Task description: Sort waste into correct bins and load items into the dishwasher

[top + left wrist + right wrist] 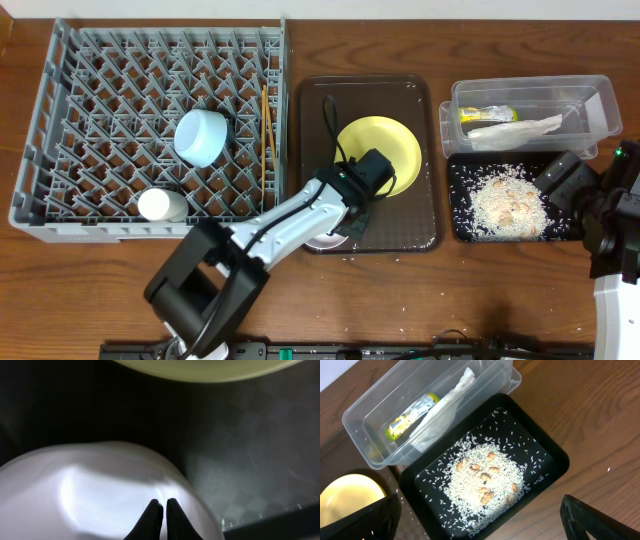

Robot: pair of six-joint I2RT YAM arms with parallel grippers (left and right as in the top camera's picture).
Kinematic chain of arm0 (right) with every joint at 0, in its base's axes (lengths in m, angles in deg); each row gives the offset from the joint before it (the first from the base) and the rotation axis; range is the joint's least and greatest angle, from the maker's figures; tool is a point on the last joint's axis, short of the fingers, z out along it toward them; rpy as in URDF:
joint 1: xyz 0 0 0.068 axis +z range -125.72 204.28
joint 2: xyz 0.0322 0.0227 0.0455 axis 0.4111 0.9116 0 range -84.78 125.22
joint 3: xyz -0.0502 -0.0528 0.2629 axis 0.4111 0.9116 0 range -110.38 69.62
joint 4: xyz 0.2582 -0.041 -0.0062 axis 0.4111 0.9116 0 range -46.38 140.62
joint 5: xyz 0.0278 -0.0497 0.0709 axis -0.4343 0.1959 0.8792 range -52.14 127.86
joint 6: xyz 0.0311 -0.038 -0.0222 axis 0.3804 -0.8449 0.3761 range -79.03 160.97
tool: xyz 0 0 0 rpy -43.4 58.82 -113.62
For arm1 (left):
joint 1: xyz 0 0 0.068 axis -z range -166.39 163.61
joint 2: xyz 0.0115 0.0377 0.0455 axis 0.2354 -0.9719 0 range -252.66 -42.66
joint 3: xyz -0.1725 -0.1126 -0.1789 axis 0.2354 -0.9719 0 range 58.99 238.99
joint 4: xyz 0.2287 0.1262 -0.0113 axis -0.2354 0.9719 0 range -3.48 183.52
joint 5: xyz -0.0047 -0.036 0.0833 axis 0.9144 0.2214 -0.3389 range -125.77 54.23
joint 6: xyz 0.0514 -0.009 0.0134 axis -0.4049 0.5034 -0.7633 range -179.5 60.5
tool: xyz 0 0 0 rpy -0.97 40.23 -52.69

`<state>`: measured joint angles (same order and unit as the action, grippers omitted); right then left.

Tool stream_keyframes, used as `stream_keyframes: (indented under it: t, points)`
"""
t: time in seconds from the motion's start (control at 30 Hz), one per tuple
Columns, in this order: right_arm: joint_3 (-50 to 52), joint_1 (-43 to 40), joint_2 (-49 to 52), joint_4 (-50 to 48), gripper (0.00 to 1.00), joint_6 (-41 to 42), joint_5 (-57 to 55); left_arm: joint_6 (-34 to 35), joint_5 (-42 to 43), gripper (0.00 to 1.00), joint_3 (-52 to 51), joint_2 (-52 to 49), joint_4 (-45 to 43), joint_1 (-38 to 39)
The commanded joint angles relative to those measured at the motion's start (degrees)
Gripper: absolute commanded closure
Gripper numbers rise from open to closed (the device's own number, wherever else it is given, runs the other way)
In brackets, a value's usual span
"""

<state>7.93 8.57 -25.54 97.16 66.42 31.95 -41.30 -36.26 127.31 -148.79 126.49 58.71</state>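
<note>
Here, the left gripper (163,510) was closed tight directly over the pale pink bowl (85,500), perhaps pinching its rim; the bowl sat on the brown tray (250,475), just beside the yellow plate (210,367).

Upper left, the grey dish rack (60,120) holds a light blue bowl (200,135), a small white cup (160,205) and chopsticks (268,125) along its right edge. At centre lies the yellow plate (385,150), with the pale pink bowl (75,495) just below it. At right, the clear tub (530,85) holds the napkin (520,128) and wrapper (485,113); the black tray (460,230) holds rice (505,200).
</note>
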Motion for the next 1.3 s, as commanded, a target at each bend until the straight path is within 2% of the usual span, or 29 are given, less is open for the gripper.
stream_keyframes:
  t: [0.0,0.2,0.37,0.43,0.47,0.67,0.93,1.03,1.13,1.2,1.23,1.27]
  points:
    - [-0.1,-0.4,0.0,0.1,0.01,0.7,-0.5,1.8,-0.1,0.92,0.0,-0.2,-1.9,-0.1]
    - [-0.1,-0.4,0.0,0.1,0.01,0.7,-0.5,0.7,18.4,0.92,1.2,-0.2,-12.4,0.1]
    - [-0.1,-0.4,0.0,0.1,0.01,0.7,-0.5,0.3,14.9,0.89,4.9,0.7,-7.8,-0.9]
    - [-0.1,-0.4,0.0,0.1,0.01,0.7,-0.5,0.3,11.7,0.83,6.3,1.6,-3.7,-1.9]
    - [-0.1,-0.4,0.0,0.1,0.01,0.7,-0.5,0.3,10.1,0.74,6.8,2.1,-1.7,-2.4]
    - [-0.1,-0.4,0.0,0.1,0.01,0.7,-0.5,0.3,-0.8,0.6,7.0,4.9,6.5,-6.1]
    - [-0.1,-0.4,0.0,0.1,0.01,0.7,-0.5,0.3,-2.8,0.52,3.4,1.4,3.2,-7.8]
    - [-0.1,-0.4,0.0,0.1,0.01,0.7,-0.5,-0.2,-2.8,0.53,3.1,-1.4,2.4,-7.8]
    - [-0.1,-0.4,0.0,0.1,0.01,0.7,-0.5,-0.1,-2.7,0.63,3.1,-4.0,1.7,-7.8]
    - [-0.1,-0.4,0.0,0.1,0.01,0.7,-0.5,-0.2,-1.9,0.79,3.1,-5.4,1.6,-7.8]
    - [-0.1,-0.4,0.0,0.1,0.01,0.7,-0.5,-0.1,-1.4,0.9,3.1,-5.5,1.7,-7.8]
    - [-0.1,-0.4,0.0,0.1,0.01,0.7,-0.5,-0.2,-1.5,0.92,3.1,-5.5,1.7,-7.8]
